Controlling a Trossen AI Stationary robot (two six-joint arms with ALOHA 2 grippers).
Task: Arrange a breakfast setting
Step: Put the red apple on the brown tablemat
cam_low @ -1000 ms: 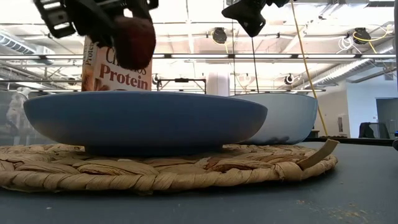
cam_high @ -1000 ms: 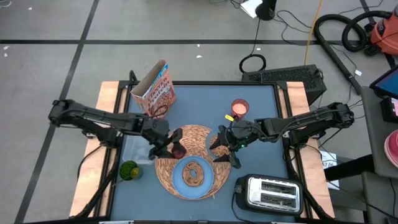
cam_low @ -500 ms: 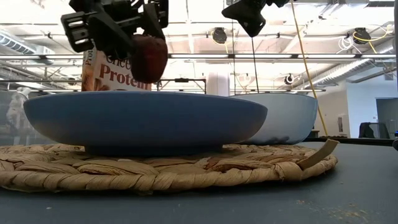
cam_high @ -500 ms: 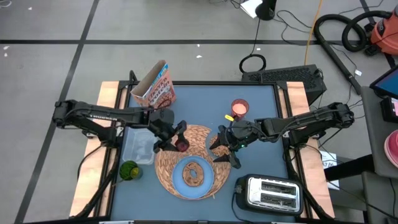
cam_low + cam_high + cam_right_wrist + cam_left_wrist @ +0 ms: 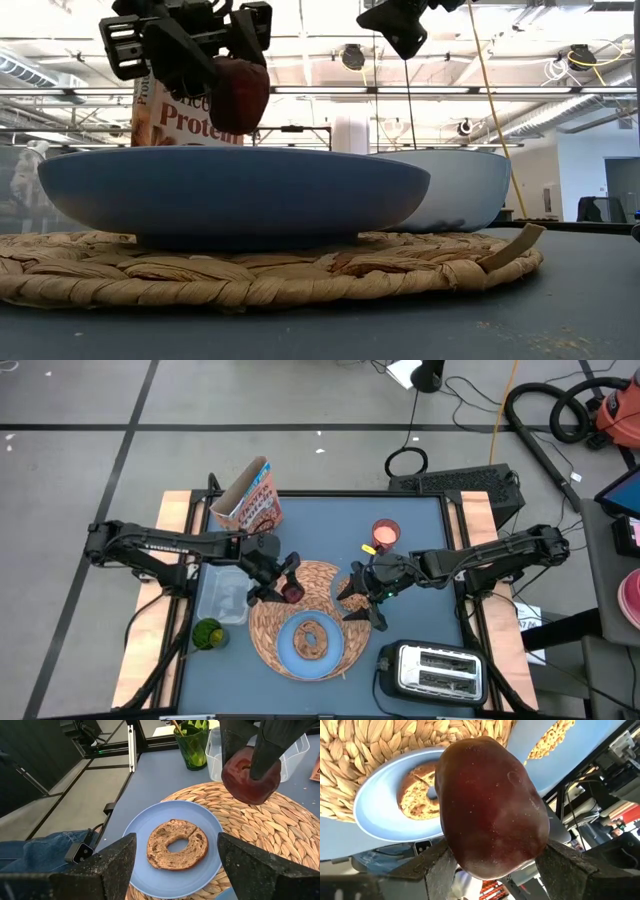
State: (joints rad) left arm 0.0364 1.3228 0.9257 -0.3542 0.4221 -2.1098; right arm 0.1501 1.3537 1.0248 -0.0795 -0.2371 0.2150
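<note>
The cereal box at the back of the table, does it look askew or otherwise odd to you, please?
Yes. The cereal box stands at an angle to the table's edges, with its top flap open. Nothing appears spilled around it.

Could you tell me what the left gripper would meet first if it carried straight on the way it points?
Probably the blue plate with the bread; depth is unclear. The left gripper holds the dark-red item.

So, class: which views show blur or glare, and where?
Low view: the blue plate fills the foreground softly, bright ceiling lights glare behind. Left wrist view: the dark-red fruit looms close, background blurred. High view: evenly lit, sharp.
</note>
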